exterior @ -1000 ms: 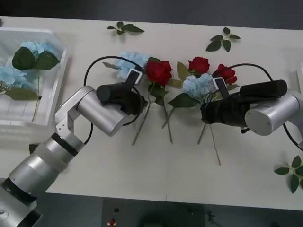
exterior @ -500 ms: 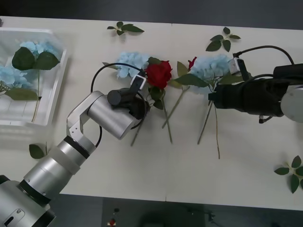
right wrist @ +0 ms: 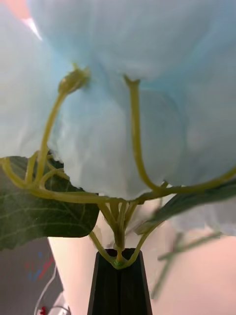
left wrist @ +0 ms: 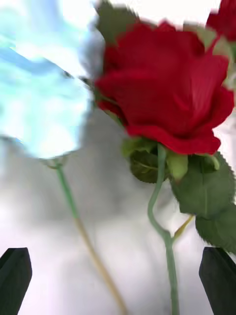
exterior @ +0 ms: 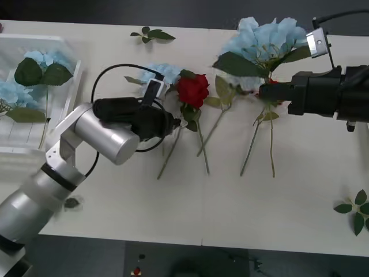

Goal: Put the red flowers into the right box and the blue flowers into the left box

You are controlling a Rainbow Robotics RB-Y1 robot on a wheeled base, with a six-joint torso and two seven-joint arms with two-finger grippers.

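One fluffy pale-blue artificial flower cluster (exterior: 266, 36) on its thin green stem has left the white desk (exterior: 230, 196) since a second ago: then it lay among the roses with the right gripper (exterior: 266, 91) reaching in over it, half a second ago it was just rising, and now it hangs lifted toward the far edge of the desk. In the right wrist view the black jaws are clenched on the stem (right wrist: 118, 258) just under the head. My judgement is that this blue flower is secured but sits on the wrong side, well away from the large translucent white plastic bin (exterior: 69, 107) at the desk's left end, so it must travel across or be handed over.

Nearer, the left gripper (exterior: 171, 122) has shifted to hover just beside the deep-red artificial rose (exterior: 192, 89), which lies where it did. Its jaws stand released, wide apart, with the rose's stem (left wrist: 164, 231) and a second pale-blue cluster's stem (left wrist: 73, 216) both between them, so it could pinch the wrong one.

Two blue clusters (exterior: 26, 75) already rest inside the bin. Beyond the rose, that second cluster (exterior: 162, 74) remains on the desk.
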